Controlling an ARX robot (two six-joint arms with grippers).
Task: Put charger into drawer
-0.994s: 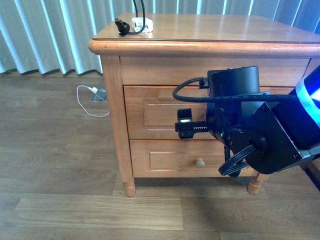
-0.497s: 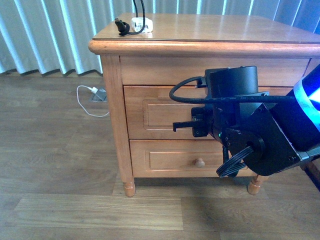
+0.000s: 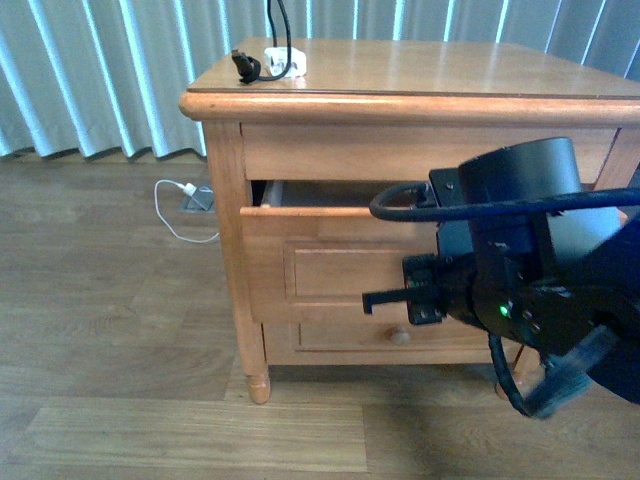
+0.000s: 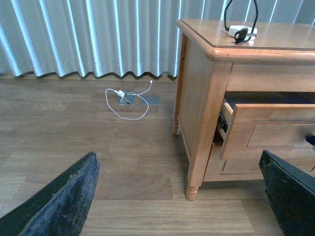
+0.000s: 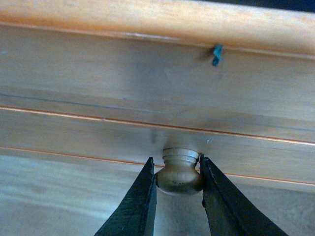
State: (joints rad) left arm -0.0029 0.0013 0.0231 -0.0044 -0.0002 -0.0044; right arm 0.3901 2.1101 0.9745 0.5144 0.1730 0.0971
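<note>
The charger (image 3: 275, 60), a white block with a stiff black cable, lies near the front left corner of the nightstand top (image 3: 450, 75); the left wrist view shows the charger (image 4: 241, 32) there too. The upper drawer (image 3: 330, 265) stands partly pulled out, with a dark gap above its front. My right gripper (image 3: 372, 298) is shut on the drawer knob (image 5: 179, 176), one finger on each side of it. My left gripper (image 4: 177, 196) hangs open over the floor to the left of the nightstand, holding nothing. The drawer (image 4: 266, 128) juts out past the frame.
The lower drawer, with its own knob (image 3: 400, 336), stays closed beneath. A white charger with a white cable (image 3: 185, 195) lies on the wooden floor by a floor socket (image 4: 129, 98). A pleated curtain (image 3: 100, 70) hangs behind. My right arm hides the drawer's right half.
The right gripper closed on the knob, then drew back toward the camera. The upper drawer slid out with it and now shows a gap above its front.
</note>
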